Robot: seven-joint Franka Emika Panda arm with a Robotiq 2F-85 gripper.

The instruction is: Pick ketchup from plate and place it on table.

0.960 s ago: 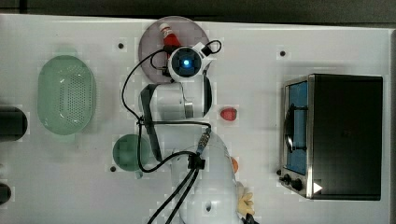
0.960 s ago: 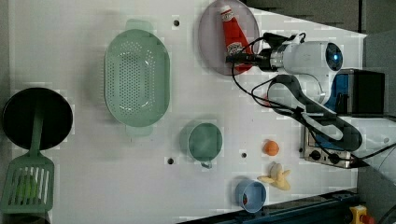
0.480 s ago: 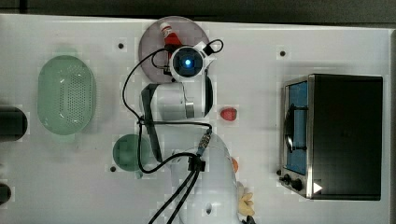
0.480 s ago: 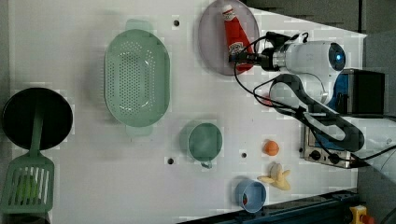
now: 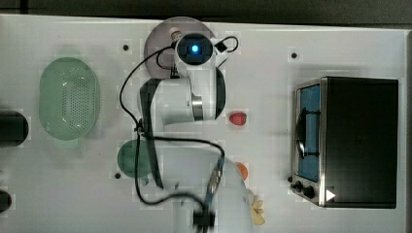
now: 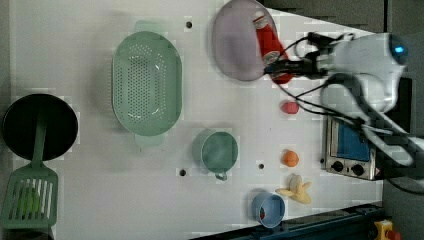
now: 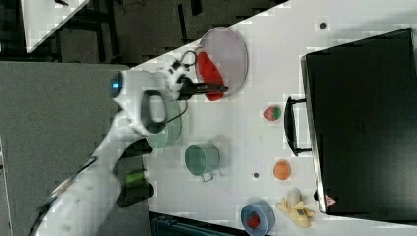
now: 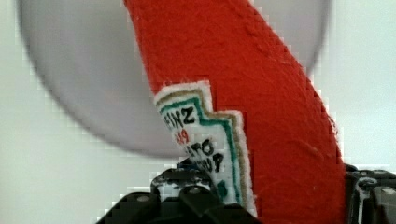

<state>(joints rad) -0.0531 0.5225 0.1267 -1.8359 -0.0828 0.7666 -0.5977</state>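
The ketchup [image 8: 243, 93], a slim red bottle with a white cap, sits between my gripper's [image 8: 275, 196] fingers, which press on both of its sides near the base. The gripper [image 6: 280, 70] is shut on it at the pale lilac plate's [image 6: 235, 45] edge nearest the arm. In the left view the ketchup [image 6: 267, 42] slants across the plate's rim. In the top view my arm covers most of it; just the ketchup's cap [image 5: 176, 35] peeks out over the plate [image 5: 158, 46]. The white table [image 5: 291, 29] lies all around.
A green perforated basket [image 6: 146, 82] and a green bowl [image 6: 217, 150] stand in the left view's middle. A small red fruit [image 6: 289, 107], an orange [image 6: 290, 158], a banana [image 6: 297, 189], a blue bowl [image 6: 267, 209] and a toaster oven [image 5: 350, 141] lie near the arm.
The fingers closed in on the ketchup. The arm has risen and the bottle has shifted toward the left view's right, to the plate's rim.
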